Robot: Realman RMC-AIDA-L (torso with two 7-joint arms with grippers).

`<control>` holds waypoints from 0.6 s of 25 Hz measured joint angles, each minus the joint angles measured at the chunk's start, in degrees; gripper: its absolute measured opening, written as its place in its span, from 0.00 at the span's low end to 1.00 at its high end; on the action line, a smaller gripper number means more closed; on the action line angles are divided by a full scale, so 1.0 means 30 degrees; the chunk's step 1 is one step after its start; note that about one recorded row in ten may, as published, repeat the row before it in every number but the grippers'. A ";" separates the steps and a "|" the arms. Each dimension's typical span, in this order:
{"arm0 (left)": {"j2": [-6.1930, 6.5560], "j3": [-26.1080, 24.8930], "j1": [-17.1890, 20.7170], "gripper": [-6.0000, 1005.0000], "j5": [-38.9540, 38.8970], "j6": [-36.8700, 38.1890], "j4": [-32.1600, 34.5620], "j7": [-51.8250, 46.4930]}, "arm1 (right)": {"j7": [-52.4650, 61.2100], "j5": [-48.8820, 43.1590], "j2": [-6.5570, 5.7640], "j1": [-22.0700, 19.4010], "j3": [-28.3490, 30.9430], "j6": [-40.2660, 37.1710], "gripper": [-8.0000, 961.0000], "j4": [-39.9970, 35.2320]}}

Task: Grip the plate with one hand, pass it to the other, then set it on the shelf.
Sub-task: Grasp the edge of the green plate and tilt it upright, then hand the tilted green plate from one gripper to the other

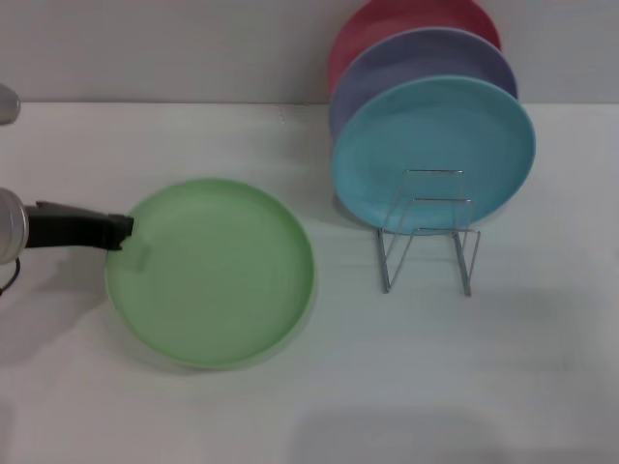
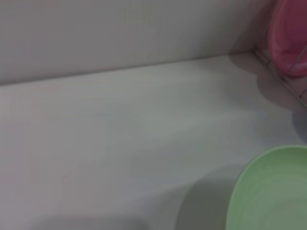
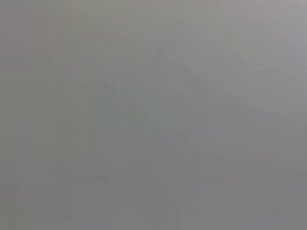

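Light green plate lying flat on the white counter, left of centre. Left gripper reaching in from the left edge, black fingers at the plate's left rim, clamped on it. Silver wire shelf standing to the right, well apart from the green plate. Turquoise plate upright in the shelf, lavender plate and red plate behind it. Right gripper out of view.

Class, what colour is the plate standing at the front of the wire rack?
Turquoise-blue plate; the head view shows it best.
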 joint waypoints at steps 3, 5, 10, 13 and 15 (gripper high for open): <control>0.0025 -0.0052 0.0018 0.03 -0.0012 -0.0083 0.0782 0.0127 | 0.0001 -0.0004 -0.0083 0.1075 -0.0376 -0.3747 0.86 0.0252; 0.0026 -0.0081 0.0031 0.03 0.0016 -0.0118 0.1338 0.0251 | 0.0141 -0.0007 -0.0133 0.1612 -0.0380 -0.4250 0.86 0.0281; -0.0016 -0.0098 -0.0070 0.03 0.0084 -0.0030 0.2257 0.0536 | 0.3936 -0.1076 -0.0807 0.4701 -0.0417 -0.3247 0.86 0.0476; -0.0034 -0.0118 -0.0107 0.03 0.0071 0.0016 0.2723 0.0560 | 0.7413 -0.4270 -0.1831 0.7624 -0.0427 0.0266 0.86 0.0654; -0.0032 -0.0121 -0.0084 0.03 0.0077 0.0009 0.2862 0.0560 | 0.8291 -0.5181 -0.2167 0.8358 -0.0433 0.1267 0.86 0.0768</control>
